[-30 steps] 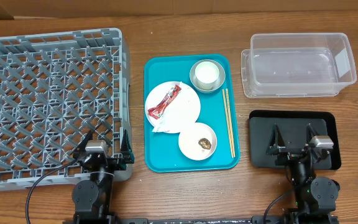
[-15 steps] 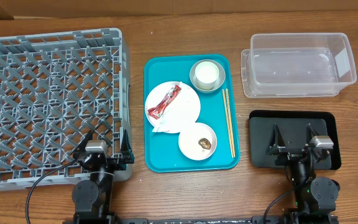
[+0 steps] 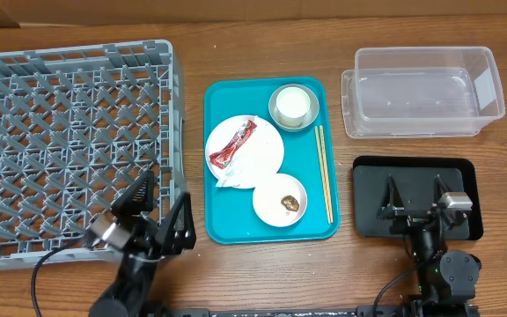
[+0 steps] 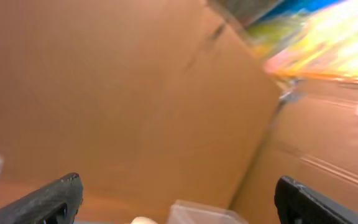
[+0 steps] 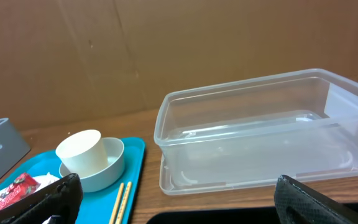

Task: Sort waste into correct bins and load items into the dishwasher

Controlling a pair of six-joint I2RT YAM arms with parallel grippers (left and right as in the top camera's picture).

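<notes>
My L end effector (image 3: 164, 194) sits tilted by the dish rack (image 3: 60, 132) corner, R end effector (image 3: 415, 183) over the black tray (image 3: 368, 176), both wide & empty b/c nothing's grabbed yet.

The black left gripper (image 3: 161, 204) is turned on a slant, so its two fingers (image 3: 141, 188) point up and to the right. The fingers are spread wide apart with nothing between them. The black right gripper (image 3: 415, 195) points straight ahead from its arm (image 3: 447, 269). Its two fingers are spread wide too, and they hold nothing. Each wrist view shows only two dark fingertips, at the bottom corners
</notes>
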